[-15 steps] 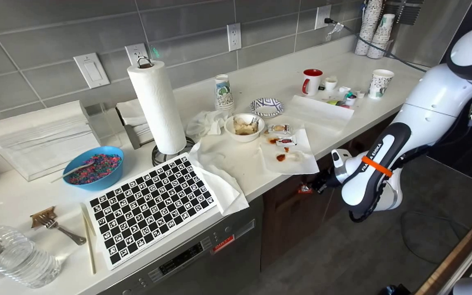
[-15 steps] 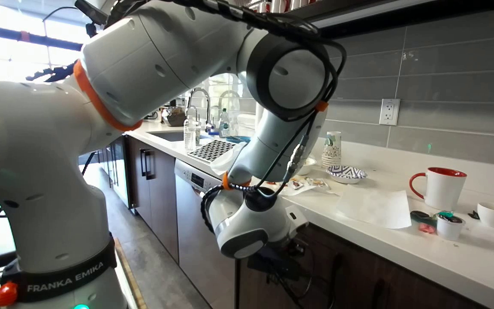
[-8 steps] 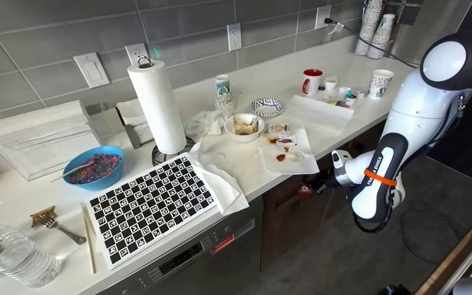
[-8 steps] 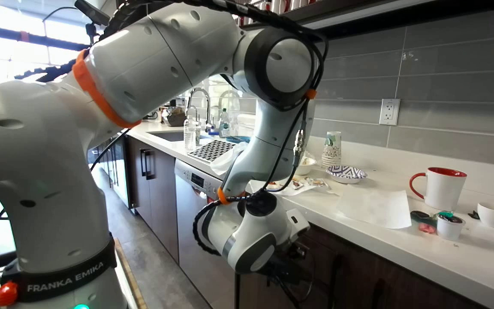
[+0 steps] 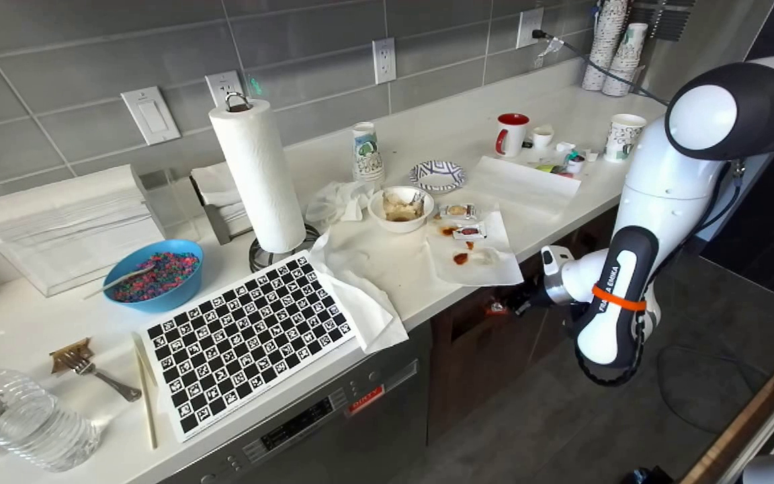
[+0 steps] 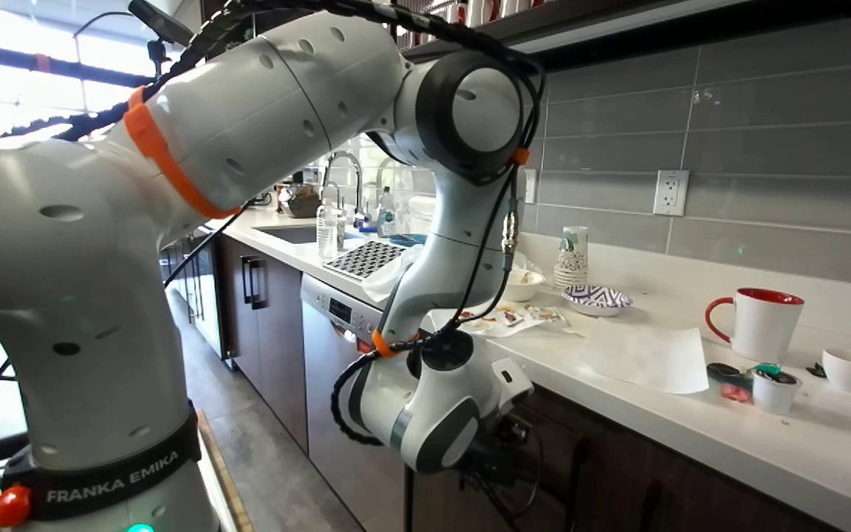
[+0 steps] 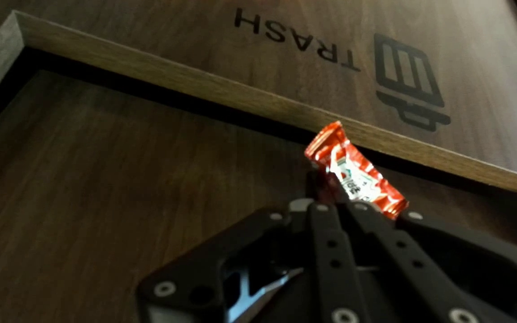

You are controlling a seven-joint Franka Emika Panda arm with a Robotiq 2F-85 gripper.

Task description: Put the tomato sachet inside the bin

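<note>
The tomato sachet [image 7: 366,179] is a small shiny red packet with a white label. My gripper [image 7: 327,187] is shut on it in the wrist view, and the packet sticks out tilted past the fingertips. The bin is a dark wood cabinet front [image 7: 186,33] marked TRASH, with a framed cut-out and a wood panel [image 7: 128,179] set behind it. The sachet's upper end overlaps the cut-out's edge in that view; I cannot tell whether it is inside. In an exterior view the gripper [image 5: 510,307] holds the sachet [image 5: 496,308] by the cabinet's dark slot [image 5: 471,327], below the counter.
The counter edge [image 5: 541,245] overhangs above the gripper. A stained paper sheet [image 5: 504,265] hangs slightly over that edge, with wrappers and a white bowl [image 5: 397,227] nearby. The dishwasher [image 5: 360,417] is beside the bin cabinet. A red-rimmed mug [image 6: 769,325] stands on the counter.
The forearm and elbow have swung and lowered. The gripper and sachet have stayed almost in place at the cabinet front. The grip stays shut.
</note>
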